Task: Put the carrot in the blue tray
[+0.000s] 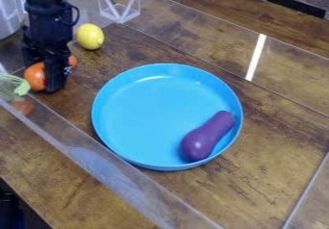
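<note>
The carrot (pixel 35 76) is at the left edge of the camera view, its orange body against the black fingers of my gripper (pixel 49 77) and its green leafy top sticking out to the left. The gripper comes down from above and is shut on the carrot, just above the wooden table. The blue tray (pixel 154 108) sits in the middle of the table, to the right of the gripper and apart from it.
A purple eggplant (pixel 209 135) lies inside the tray near its right rim. A yellow lemon (pixel 88 36) rests on the table just behind and right of the gripper. A clear plastic stand (pixel 122 2) is at the back.
</note>
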### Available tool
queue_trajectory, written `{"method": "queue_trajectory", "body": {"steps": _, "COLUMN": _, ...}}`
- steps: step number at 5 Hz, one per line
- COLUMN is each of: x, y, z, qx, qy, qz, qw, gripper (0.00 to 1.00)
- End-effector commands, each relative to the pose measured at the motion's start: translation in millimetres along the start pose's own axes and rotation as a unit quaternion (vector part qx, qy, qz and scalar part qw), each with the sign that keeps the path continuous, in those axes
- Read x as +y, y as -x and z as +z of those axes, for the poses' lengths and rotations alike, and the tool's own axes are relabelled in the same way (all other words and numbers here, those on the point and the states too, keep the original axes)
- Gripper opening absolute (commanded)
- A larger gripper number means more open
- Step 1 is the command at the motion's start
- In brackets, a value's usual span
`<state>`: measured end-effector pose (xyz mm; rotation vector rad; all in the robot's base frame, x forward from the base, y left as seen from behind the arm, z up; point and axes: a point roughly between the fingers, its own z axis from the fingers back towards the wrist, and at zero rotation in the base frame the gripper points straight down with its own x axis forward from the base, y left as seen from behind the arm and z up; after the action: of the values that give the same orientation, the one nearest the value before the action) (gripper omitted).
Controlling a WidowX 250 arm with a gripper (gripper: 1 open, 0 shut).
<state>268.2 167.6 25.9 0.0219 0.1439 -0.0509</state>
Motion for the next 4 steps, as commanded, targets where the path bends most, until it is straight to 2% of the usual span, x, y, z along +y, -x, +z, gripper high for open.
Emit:
{"method": "queue_trajectory", "body": {"steps": 1, "x": -6.1, "y": -4.8, "z": 39.5, "qx": -0.042, "qy": -0.028, "qz": -0.009, "qw": 0.9987, "gripper": 0.00}}
{"method": "queue_trajectory", "body": {"steps": 3, "x": -40.4, "y": 0.0, "z": 87.9, "qx": -0.077, "qy": -0.040, "qz": -0.028, "qw": 0.9958, "gripper": 0.00}}
{"method": "queue_trajectory", "body": {"steps": 4, "x": -56.1, "y": 0.7, "z": 90.0, "qx": -0.083, "qy": -0.039, "qz": -0.046, "qw": 0.9948, "gripper": 0.00}}
